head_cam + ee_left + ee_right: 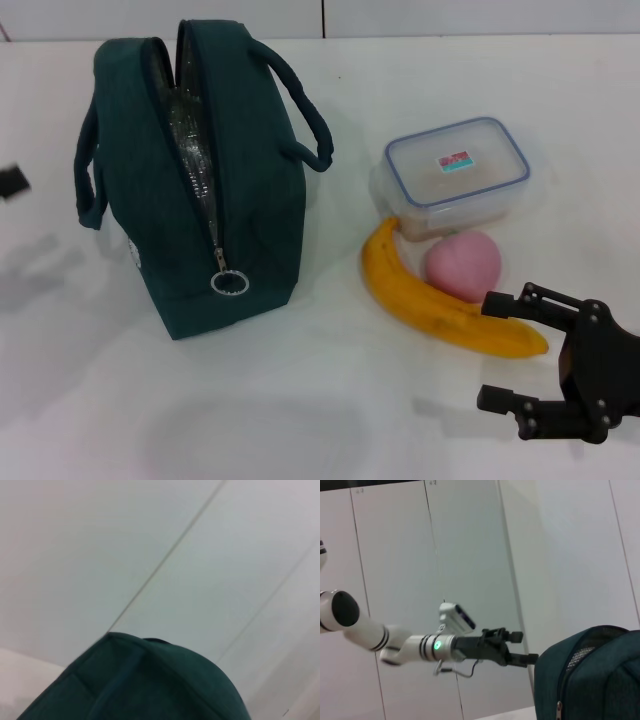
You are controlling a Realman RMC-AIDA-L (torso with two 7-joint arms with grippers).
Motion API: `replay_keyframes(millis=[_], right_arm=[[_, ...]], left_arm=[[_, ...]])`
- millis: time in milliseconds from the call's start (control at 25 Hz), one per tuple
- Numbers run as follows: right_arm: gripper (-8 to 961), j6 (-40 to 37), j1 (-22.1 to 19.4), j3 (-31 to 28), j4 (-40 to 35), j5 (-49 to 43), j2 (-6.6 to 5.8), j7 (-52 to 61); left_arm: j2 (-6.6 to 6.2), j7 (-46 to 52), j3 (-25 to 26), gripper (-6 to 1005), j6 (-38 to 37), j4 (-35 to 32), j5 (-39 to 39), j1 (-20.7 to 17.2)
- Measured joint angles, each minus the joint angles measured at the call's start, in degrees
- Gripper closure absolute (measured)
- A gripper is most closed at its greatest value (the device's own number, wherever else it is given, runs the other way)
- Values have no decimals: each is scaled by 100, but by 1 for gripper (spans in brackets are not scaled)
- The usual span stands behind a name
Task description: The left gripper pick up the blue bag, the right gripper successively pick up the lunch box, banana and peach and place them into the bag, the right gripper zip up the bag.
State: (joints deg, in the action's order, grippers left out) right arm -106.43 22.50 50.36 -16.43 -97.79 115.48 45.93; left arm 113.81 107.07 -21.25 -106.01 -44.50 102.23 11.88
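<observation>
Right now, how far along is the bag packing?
Nothing is packed yet. The blue bag stands unzipped on the table; lunch box, banana and peach lie beside it. The right hand is open near the banana; the left hand is beside the bag, gripping nothing.

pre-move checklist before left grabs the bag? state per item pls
1. Blue bag upright on the table: ok.
2. Zipper open, foil lining showing: ok.
3. Left gripper open and beside the bag, not yet on it: ok.
4. Left gripper lined up with a handle: cannot tell.
5. Lunch box, banana and peach outside the bag, clustered together: ok.
6. Right gripper open, next to the banana, holding nothing: ok.
</observation>
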Motion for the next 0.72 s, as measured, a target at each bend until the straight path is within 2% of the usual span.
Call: replay_keyframes(millis=[200, 400, 560, 720], right_arm=[[99, 8, 0, -2, 0, 0, 0, 2], [101, 34, 0, -6, 9, -1, 0, 4], [103, 38, 0, -30, 9, -2, 0, 4], [104, 42, 0, -33, 9, -3, 0, 4]], left_arm=[[-285, 1994, -136, 124, 24, -714, 673, 666], [-459, 3344, -785, 124, 10, -1548, 1398, 1428], [-477, 4083, -1297, 125, 15, -2232, 1822, 1943], [-393, 4391, -1530, 125, 22, -2655, 2387, 2328]])
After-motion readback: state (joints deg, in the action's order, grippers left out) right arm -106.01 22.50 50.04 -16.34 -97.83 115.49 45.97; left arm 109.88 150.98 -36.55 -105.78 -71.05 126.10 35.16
